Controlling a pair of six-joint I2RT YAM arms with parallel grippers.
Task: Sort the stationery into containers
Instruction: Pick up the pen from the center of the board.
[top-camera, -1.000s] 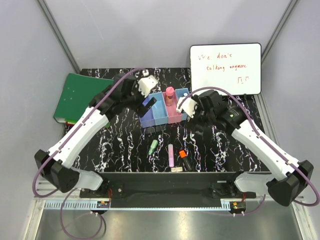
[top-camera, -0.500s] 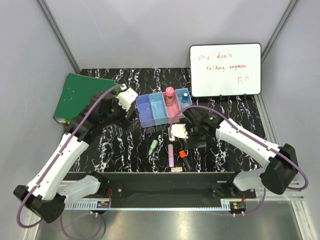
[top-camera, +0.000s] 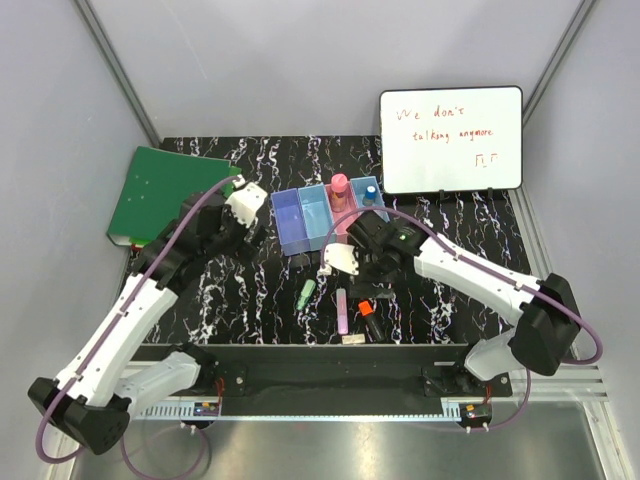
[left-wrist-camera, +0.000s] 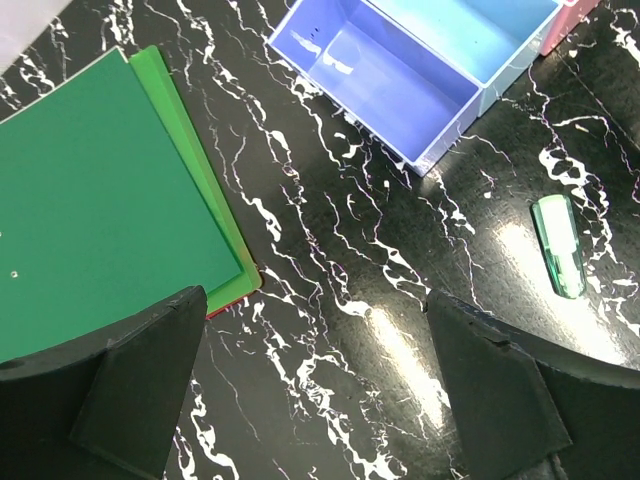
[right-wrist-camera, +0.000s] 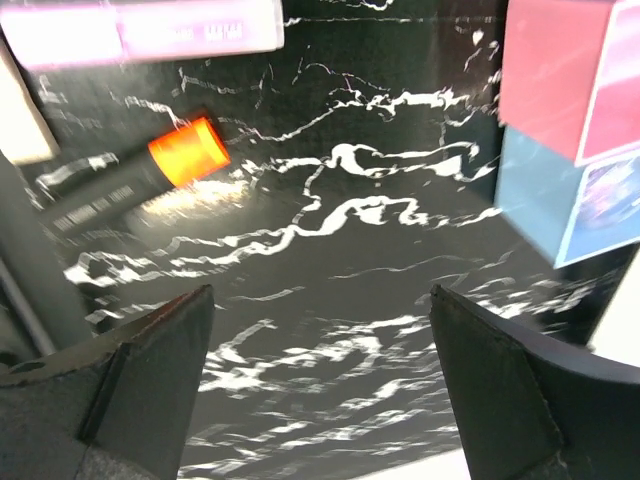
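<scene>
The containers (top-camera: 300, 222) are a joined row of bins at mid-table. A pink-capped tube (top-camera: 340, 185) stands in the pink bin (right-wrist-camera: 565, 70) and a blue-capped bottle (top-camera: 371, 190) in the far right one. The blue bin (left-wrist-camera: 385, 65) and light-blue bin (left-wrist-camera: 480, 30) hold nothing. A green highlighter (top-camera: 306, 293) (left-wrist-camera: 558, 245), a pink highlighter (top-camera: 342, 310) (right-wrist-camera: 140, 30), an orange-capped marker (top-camera: 367, 315) (right-wrist-camera: 140, 170) and a beige eraser (top-camera: 353, 339) (right-wrist-camera: 20, 110) lie near the front edge. My left gripper (top-camera: 252, 232) (left-wrist-camera: 325, 400) hangs open left of the bins. My right gripper (top-camera: 370, 275) (right-wrist-camera: 320, 390) is open, just behind the marker.
A green binder (top-camera: 160, 195) (left-wrist-camera: 100, 200) lies at the back left, its corner under my left gripper. A whiteboard (top-camera: 450, 138) with orange writing stands at the back right. The black marbled tabletop (top-camera: 250, 290) ends at a near edge just past the eraser.
My left gripper drew back left from over the bins. My right gripper left the bins and swung down and left towards the loose items. Both stayed open.
</scene>
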